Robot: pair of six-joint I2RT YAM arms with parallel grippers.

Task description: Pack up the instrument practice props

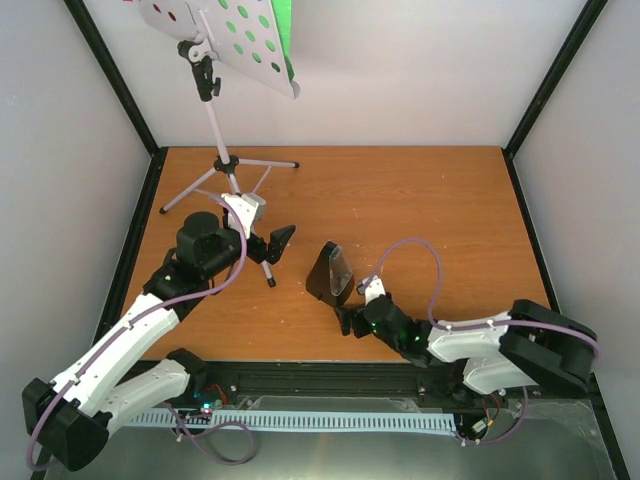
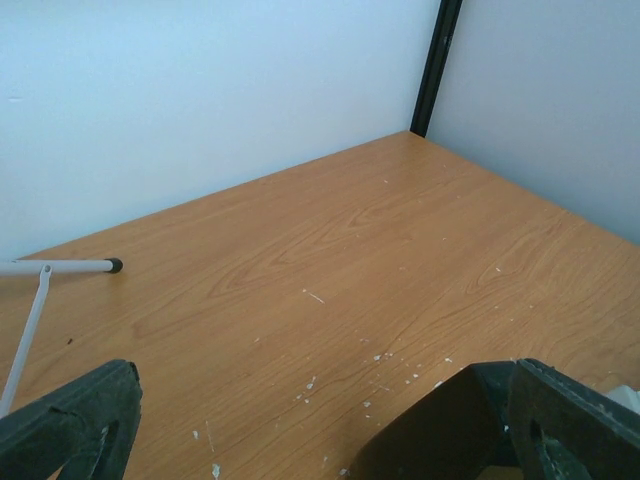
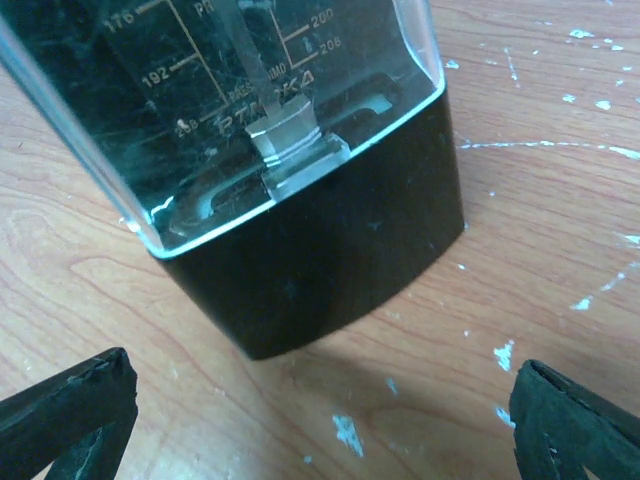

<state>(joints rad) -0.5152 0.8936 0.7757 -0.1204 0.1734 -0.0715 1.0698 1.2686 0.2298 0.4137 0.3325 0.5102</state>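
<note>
Extended toward left of centre with left gripper spread wide, empty, beside music stand leg; stretched low at lower centre with right gripper wide, empty, facing metronome.

The metronome is black (clear cover); the stand pale, its holes showing green and red.

You are looking at a brown wooden table that is sitting inside a box of plain white walls. Black posts are standing up at the back corners, and a black rail is running along the table's left side. Little white specks are lying on the wood, and a long white strip with slots is lying across the front.
</note>
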